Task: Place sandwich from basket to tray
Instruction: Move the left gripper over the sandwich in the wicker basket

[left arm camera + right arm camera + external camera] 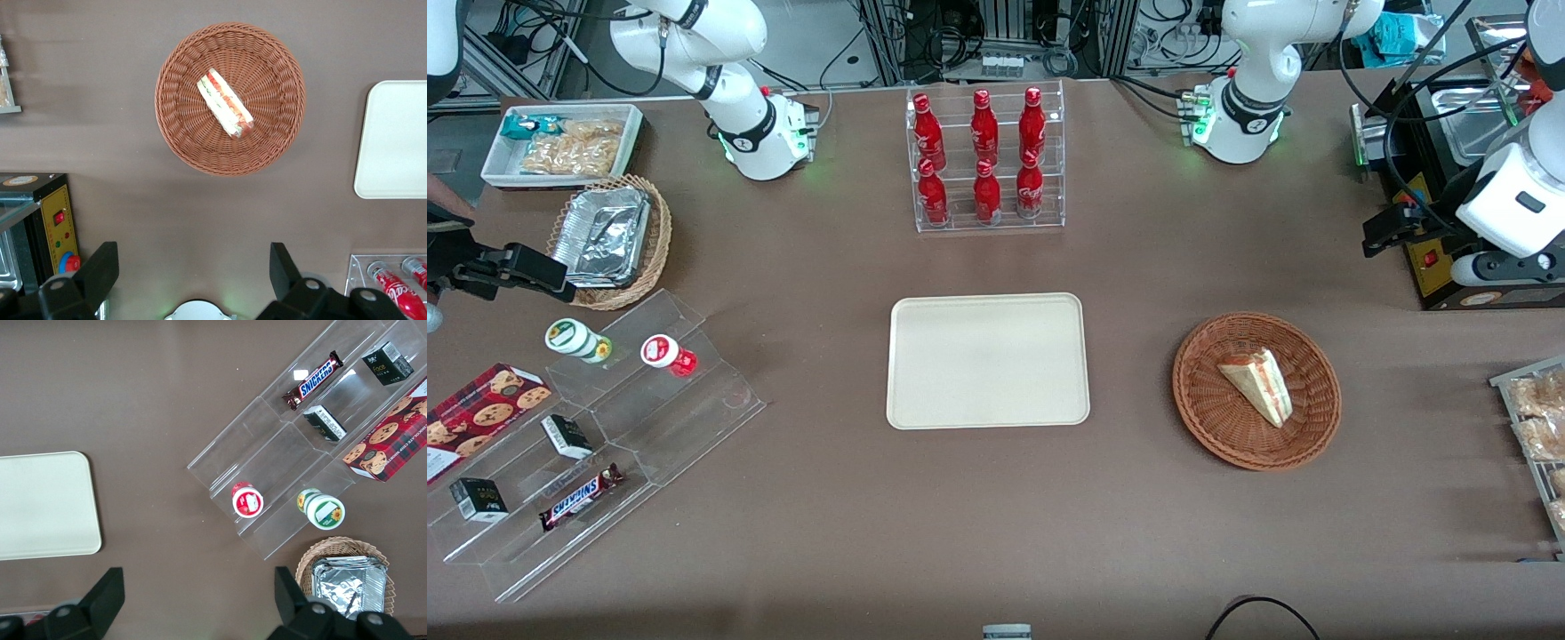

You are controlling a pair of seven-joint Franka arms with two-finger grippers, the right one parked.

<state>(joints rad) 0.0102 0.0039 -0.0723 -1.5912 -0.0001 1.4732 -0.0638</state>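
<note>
Brown table [996, 516], open pincer [193, 273] away from basket [280, 133]

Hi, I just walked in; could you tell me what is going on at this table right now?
The left arm's gripper, fingers open, is raised above the brown table, off the round reddish-brown wicker basket and holding nothing. The triangular white-bread sandwich lies in that basket, untouched. The flat cream rectangular tray, where it should go, lies beside the basket, with nothing on it.
</note>
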